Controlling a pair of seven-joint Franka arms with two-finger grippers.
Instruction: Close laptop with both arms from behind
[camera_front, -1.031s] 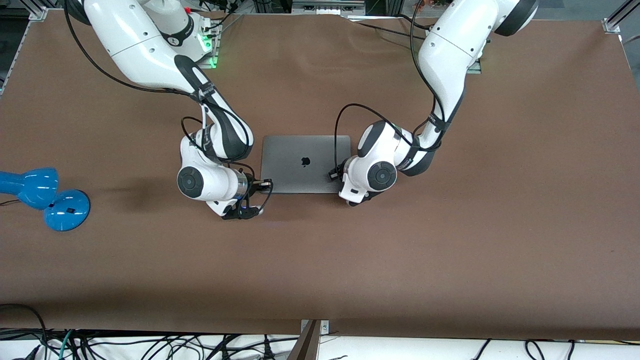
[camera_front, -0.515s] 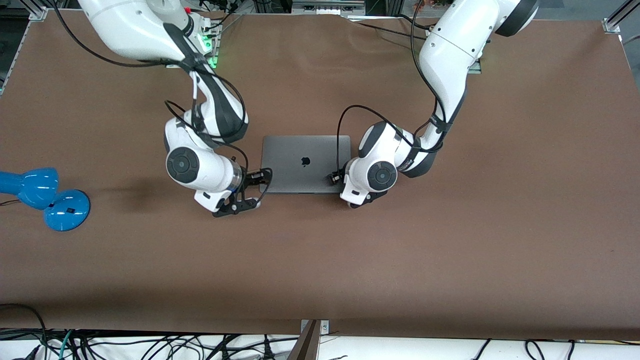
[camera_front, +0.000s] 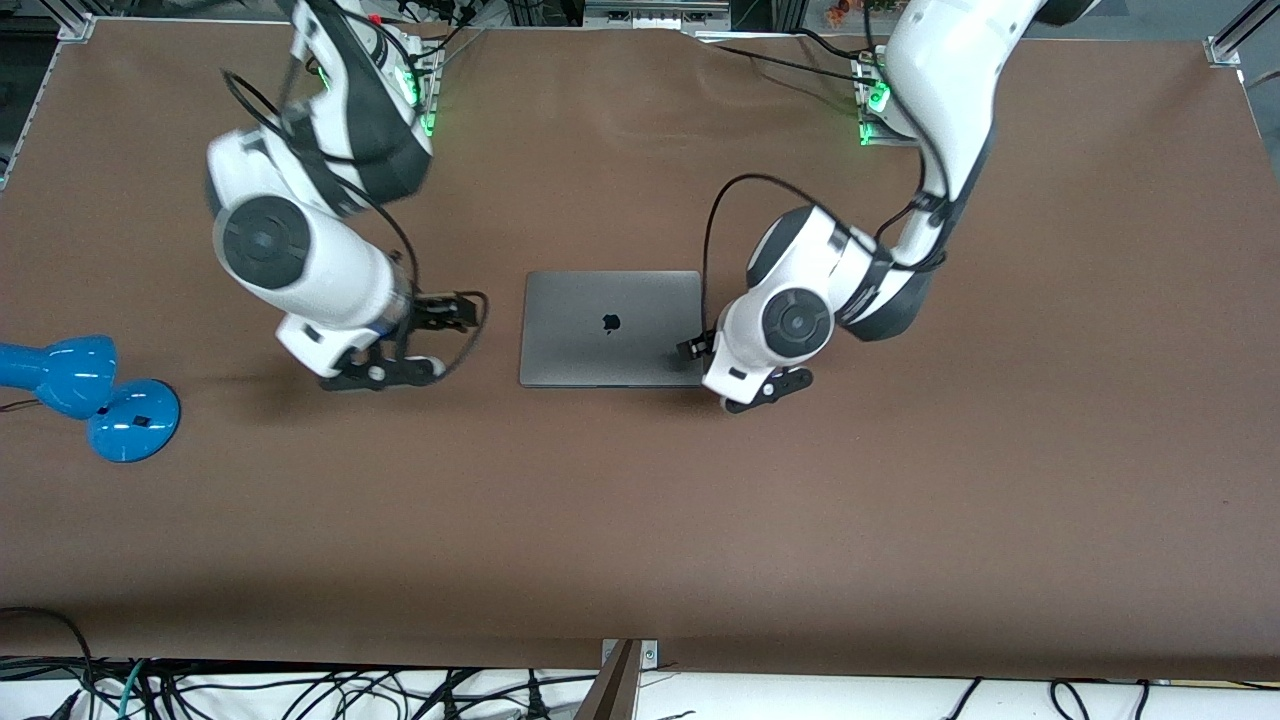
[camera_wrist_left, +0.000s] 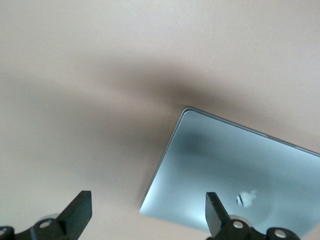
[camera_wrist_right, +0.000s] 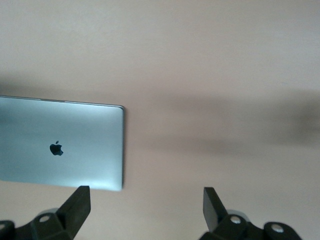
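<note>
While the laptop (camera_front: 610, 328) lies shut (logo up), left gripper (camera_wrist_left: 145, 217) and right gripper (camera_wrist_right: 142, 212) hover open-fingered beside it

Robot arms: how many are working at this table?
2. The right arm is up over bare table between the lamp and the closed laptop; the left arm is at the laptop's other end.

Both arms hang raised, left tool (camera_wrist_left: 145, 220) and right tool (camera_wrist_right: 145, 215) spread wide.
</note>
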